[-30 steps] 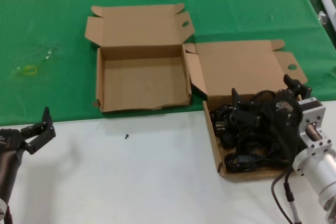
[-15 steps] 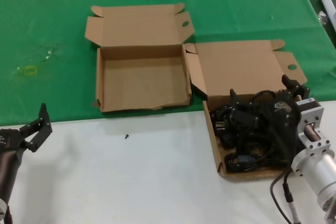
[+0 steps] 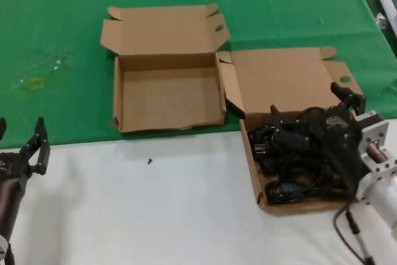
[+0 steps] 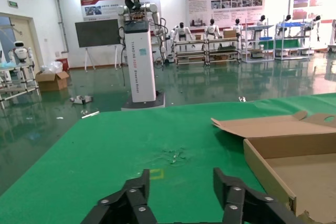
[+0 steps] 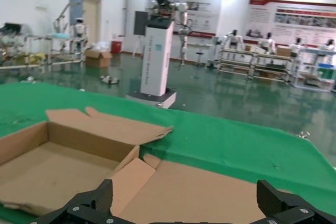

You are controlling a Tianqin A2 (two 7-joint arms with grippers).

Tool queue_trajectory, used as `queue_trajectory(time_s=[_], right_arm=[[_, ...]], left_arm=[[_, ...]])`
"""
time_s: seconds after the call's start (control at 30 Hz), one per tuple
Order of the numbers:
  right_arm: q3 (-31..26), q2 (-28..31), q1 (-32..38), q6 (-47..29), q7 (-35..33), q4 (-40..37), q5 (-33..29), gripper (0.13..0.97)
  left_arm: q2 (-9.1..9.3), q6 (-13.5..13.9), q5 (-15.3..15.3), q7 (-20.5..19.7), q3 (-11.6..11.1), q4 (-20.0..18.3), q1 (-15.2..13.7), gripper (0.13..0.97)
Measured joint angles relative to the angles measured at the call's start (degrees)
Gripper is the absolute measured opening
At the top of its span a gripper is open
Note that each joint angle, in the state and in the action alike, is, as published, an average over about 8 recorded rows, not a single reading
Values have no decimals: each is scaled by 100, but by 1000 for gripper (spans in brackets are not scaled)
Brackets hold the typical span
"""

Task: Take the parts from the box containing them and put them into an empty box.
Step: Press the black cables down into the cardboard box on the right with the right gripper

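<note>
The tangled black rubbery power cords (image 3: 291, 166) are seen piled in the shallow brown cardboard mailer box (image 3: 252, 166) at the lower right of the head view. Above them the right gripper (image 3: 313, 107) is held with jaws spread wide, gripping nothing. The empty brown cardboard box (image 3: 167, 94) lies open at upper centre. At the lower left edge, the left gripper (image 3: 22, 144) is closing, jaws still apart.

We're in a robotics lab or demo hall: a tall white robot tower (image 4: 140, 51) stands on a glossy green floor (image 4: 210, 85), humanoid robots (image 4: 212, 29) line up along the far wall beside metal racks (image 4: 273, 40), and display posters (image 4: 224, 4) hang above them. Up close, a worktable under green cloth (image 3: 62, 29) carries open cardboard boxes (image 3: 164, 82).
</note>
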Motion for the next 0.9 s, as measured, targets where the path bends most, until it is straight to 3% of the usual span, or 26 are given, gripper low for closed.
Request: queue_trajectory(time_s=[0.37, 0.5, 0.77, 0.9], right_arm=[[271, 1045, 111, -1230, -452, -97, 88, 966], [418, 1482, 229, -1999, -919, -218, 216, 966], [414, 2309, 778, -3521, -1917, -684, 357, 966], [284, 2571, 1179, -4171, -2446, -989, 358, 966]], left_arm=[[0, 0, 0, 0, 0, 0, 0, 314], [0, 0, 0, 0, 0, 0, 0, 314], [0, 0, 0, 0, 0, 0, 0, 193], [0, 0, 0, 0, 0, 0, 0, 175]])
